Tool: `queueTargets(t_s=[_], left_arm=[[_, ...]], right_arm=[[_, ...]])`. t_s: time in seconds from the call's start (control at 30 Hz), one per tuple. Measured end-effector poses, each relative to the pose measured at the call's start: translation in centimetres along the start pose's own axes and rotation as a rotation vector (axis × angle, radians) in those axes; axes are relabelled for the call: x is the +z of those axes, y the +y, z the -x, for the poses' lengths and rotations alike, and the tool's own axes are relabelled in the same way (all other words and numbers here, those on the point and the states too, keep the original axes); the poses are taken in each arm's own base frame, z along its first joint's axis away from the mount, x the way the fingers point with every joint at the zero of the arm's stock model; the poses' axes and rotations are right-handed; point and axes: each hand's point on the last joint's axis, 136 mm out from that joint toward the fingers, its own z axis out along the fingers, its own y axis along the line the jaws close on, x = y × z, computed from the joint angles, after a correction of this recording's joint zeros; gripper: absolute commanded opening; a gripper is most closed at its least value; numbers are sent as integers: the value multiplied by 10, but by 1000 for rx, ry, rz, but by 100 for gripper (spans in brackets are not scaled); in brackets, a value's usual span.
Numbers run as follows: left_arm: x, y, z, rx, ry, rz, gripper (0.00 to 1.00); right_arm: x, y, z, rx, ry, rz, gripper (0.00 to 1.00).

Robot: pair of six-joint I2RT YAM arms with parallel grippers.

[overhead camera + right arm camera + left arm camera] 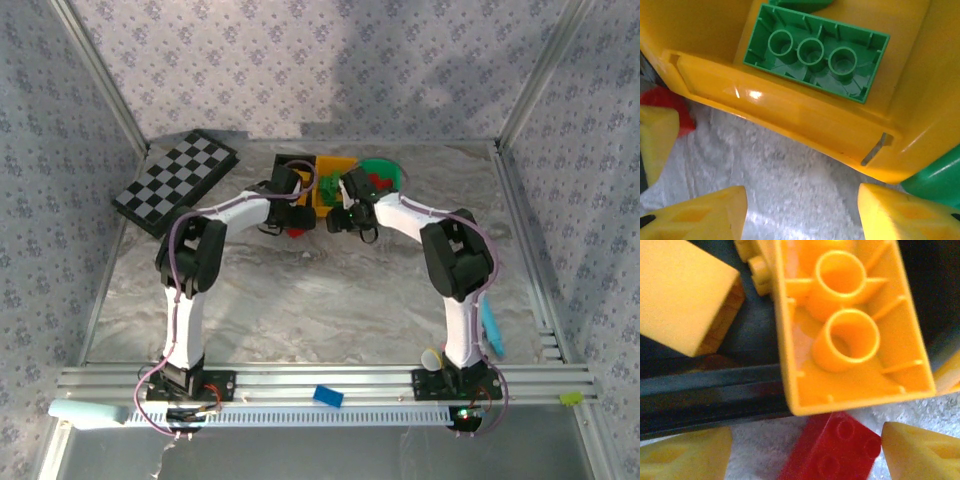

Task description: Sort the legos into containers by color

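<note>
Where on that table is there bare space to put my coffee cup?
The widest bare patch is the marbled table between left arm and right arm. Another lies between the checkered board and the left arm. Crowded: in front of the bins, where left tool, right tool and a red brick meet.

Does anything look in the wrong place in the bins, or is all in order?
No, each bin holds legos of one colour. A green lego lies upside down inside the yellow-orange bin, though the bin and lego colours do not match. In the top view, red pieces sit in the green bin too.
</note>
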Motion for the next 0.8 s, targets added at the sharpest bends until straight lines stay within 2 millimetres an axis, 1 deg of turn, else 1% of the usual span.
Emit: queueTargets(t_s=[0.07, 0.17, 0.23, 0.4, 0.53, 0.67, 0.8], left_arm=[[2, -1, 0, 0, 4, -4, 78], [3, -1, -1, 5, 9, -3, 78], [3, -1, -2, 10, 11, -2, 78], [2, -3, -6, 23, 8, 4, 78], [-2, -12, -21, 51, 34, 4, 78], [-6, -19, -38, 93, 68, 15, 75], [-9, -18, -47, 115, 85, 28, 71]], right_arm=[[2, -8, 5, 15, -6, -8, 62], [1, -18, 8, 31, -8, -19, 62], [1, -19, 8, 29, -9, -21, 62], [2, -9, 3, -2, 1, -18, 62], [3, 0, 0, -21, 6, -10, 62], [2, 0, -1, -24, 9, -17, 62], [-2, -1, -3, -24, 7, -23, 62]])
